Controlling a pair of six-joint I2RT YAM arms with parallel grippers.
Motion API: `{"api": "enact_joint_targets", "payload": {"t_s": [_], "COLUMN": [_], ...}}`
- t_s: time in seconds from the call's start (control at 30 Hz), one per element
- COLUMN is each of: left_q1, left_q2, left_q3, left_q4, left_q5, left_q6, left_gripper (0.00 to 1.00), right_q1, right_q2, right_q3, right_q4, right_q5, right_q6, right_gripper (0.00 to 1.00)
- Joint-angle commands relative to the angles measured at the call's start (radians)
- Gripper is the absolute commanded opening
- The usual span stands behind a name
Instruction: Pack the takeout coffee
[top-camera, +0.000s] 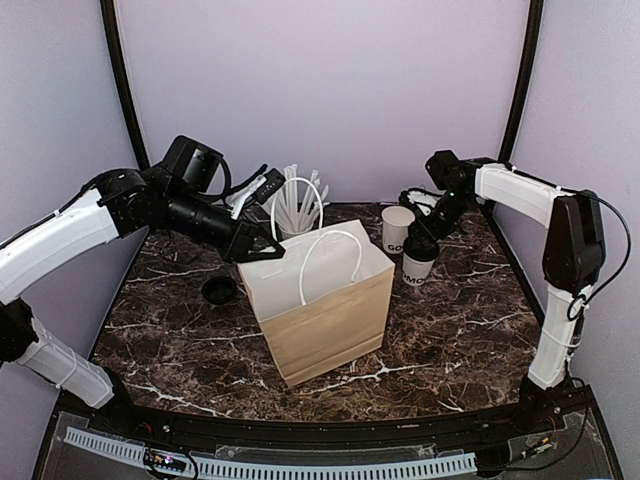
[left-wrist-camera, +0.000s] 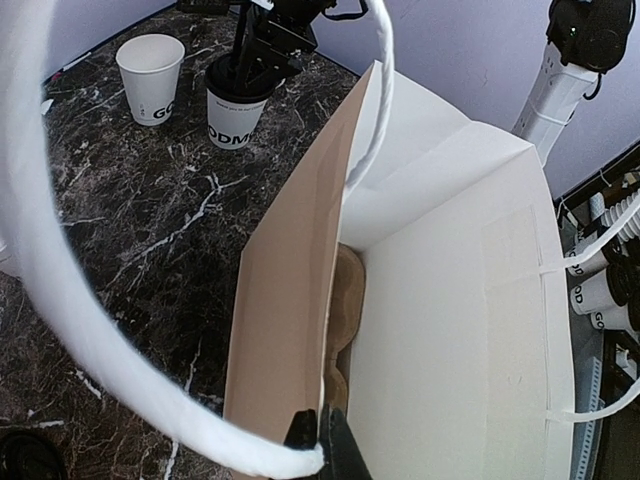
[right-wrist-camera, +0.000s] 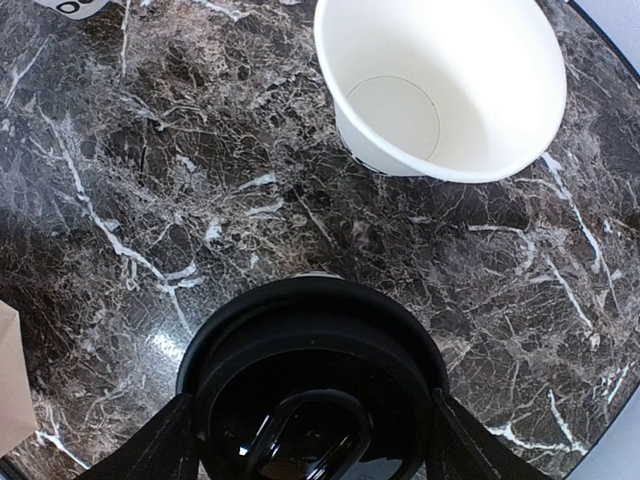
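We see pale lilac walls (top-camera: 330, 90) with black corner posts (top-camera: 122, 80) behind the dark marble worktop (top-camera: 450, 340).

Bag (top-camera: 325, 310) mouth open from above, handles (top-camera: 330, 262) arching over it; open cup (top-camera: 396, 228) crowds coffee (top-camera: 418, 263) near table's (top-camera: 450, 340) far-right corner.
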Motion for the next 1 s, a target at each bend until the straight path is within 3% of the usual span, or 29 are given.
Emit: {"api": "enact_joint_targets", "payload": {"t_s": [0.0,0.23,0.43,0.5,0.6,0.73,0.9,0.97], "left_q1": [0.01,0.044,0.088,0.095,0.097,0.098,0.097,0.097], "left_q2": [0.001,0.009,0.047,0.062,0.079,0.088,0.078,0.062], "left_q3": [-0.013,-0.015,-0.005,0.002,0.018,0.058,0.087,0.082], "left_q4": [0.0,-0.017,-0.025,-0.028,-0.03,-0.031,-0.026,-0.017], "left_q5": [0.023,0.024,0.073,0.077,0.074,0.064,0.025,0.011], "left_q6": [-0.003,0.021,0.034,0.035,0.032,0.023,0.01,0.002], "left_gripper": [0.0,0.0,0.04,0.09,0.24,0.37,0.45,0.55], "right_q1": [-0.004,-0.004,0.017,0.03,0.035,0.039,0.084,0.118], "right_q2": [-0.005,-0.075,-0.147,-0.178,-0.219,-0.242,-0.214,-0.213], "right_q3": [0.002,-0.008,-0.067,-0.089,-0.067,0.115,0.44,0.524], "right_q4": [-0.038,-0.092,-0.155,-0.176,-0.213,-0.304,-0.414,-0.402], "right_q5": [0.01,-0.049,-0.154,-0.162,-0.196,-0.213,-0.217,-0.219], "right_q6": [-0.015,-0.076,-0.242,-0.302,-0.353,-0.426,-0.531,-0.54], "right_gripper": [0.72,0.66,0.65,0.65,0.64,0.61,0.6,0.59]}}
